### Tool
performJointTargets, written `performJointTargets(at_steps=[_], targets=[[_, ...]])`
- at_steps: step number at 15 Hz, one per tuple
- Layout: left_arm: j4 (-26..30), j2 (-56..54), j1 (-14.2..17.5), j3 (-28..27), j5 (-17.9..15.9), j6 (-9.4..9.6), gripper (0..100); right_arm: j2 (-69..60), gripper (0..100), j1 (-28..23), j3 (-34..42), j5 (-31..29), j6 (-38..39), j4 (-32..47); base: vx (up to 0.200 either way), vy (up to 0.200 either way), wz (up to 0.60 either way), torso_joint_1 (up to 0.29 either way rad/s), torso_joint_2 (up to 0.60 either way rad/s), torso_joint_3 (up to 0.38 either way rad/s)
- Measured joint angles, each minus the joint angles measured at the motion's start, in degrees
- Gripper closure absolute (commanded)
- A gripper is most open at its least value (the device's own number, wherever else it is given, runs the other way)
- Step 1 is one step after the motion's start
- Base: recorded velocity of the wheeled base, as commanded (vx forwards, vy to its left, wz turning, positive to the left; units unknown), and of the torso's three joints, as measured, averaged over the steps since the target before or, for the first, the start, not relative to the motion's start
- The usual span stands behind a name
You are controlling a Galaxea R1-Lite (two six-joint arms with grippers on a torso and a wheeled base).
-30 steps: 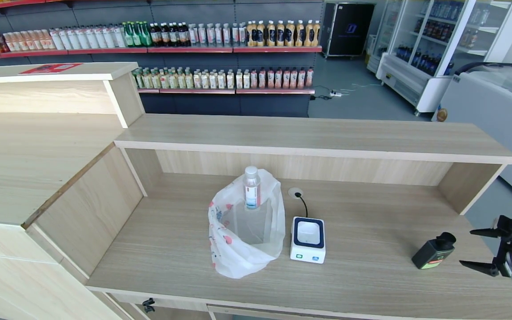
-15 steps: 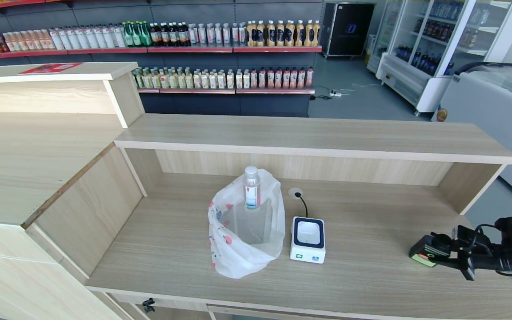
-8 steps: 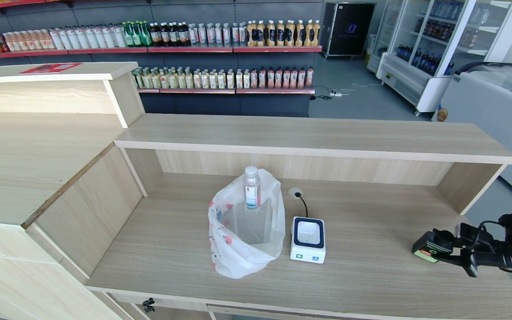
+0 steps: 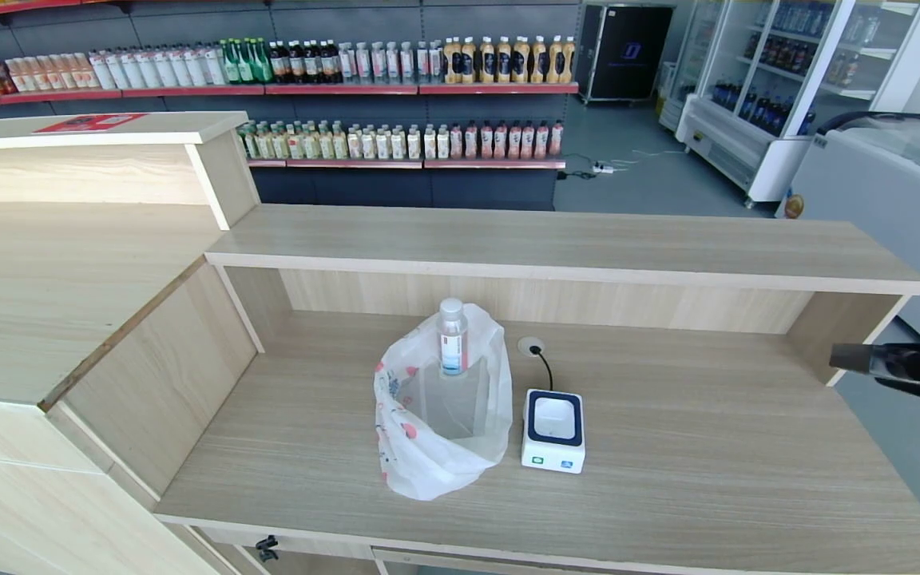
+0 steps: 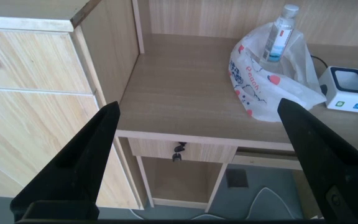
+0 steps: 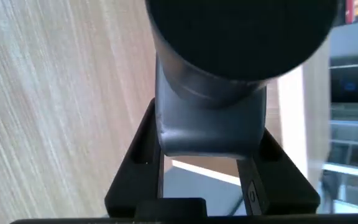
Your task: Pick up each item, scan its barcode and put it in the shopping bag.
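1. Dark grey bottle with a round black cap: it is clamped between the two fingers of my right pincer, one finger on each side of its body. I hold it up at the right edge of the pale wooden desk, with the desk's wood grain behind it.
2. My left pincer is spread wide with nothing in it. It hangs off the desk's front-left corner, beside the pale wooden drawers.
3. A white plastic shopping bag with pink and red print stands open about midway along the desk, nearer the left side wall than the right edge.
4. A clear plastic bottle with a white cap and a blue-and-red label stands upright inside the bag, against its far side.
5. A white square barcode scanner with a dark blue top frame sits just beside the bag, on the side toward the right edge. Its black cable runs to a round hole near the desk's back wall.
6. The dark grey bottle is well apart from both scanner and bag.
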Motion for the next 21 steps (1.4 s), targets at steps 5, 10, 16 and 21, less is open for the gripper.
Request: performJointTargets(at_steps=[5, 10, 16, 21], targets=[[0.00, 0.00, -0.05, 0.00, 0.00, 0.02, 0, -17.83, 100, 0.50, 7.01, 11.54, -28.70, -7.20, 0.000, 0.000, 0.00, 0.000, 0.00, 0.000], [0.00, 0.00, 0.00, 0.00, 0.00, 0.00, 0, -30.68, 100, 10.34, 17.10, 12.07, -28.78, -42.68, 0.000, 0.000, 0.00, 0.000, 0.00, 0.000], [0.00, 0.00, 0.00, 0.00, 0.00, 0.02, 0, -44.03, 100, 39.34, 29.42, 3.47, -27.40, -56.17, 0.000, 0.000, 0.00, 0.000, 0.00, 0.000], [0.00, 0.00, -0.05, 0.00, -0.02, 0.00, 0, -49.24, 100, 51.61, 31.04, -0.39, -26.56, -56.99, 0.000, 0.000, 0.00, 0.000, 0.00, 0.000]])
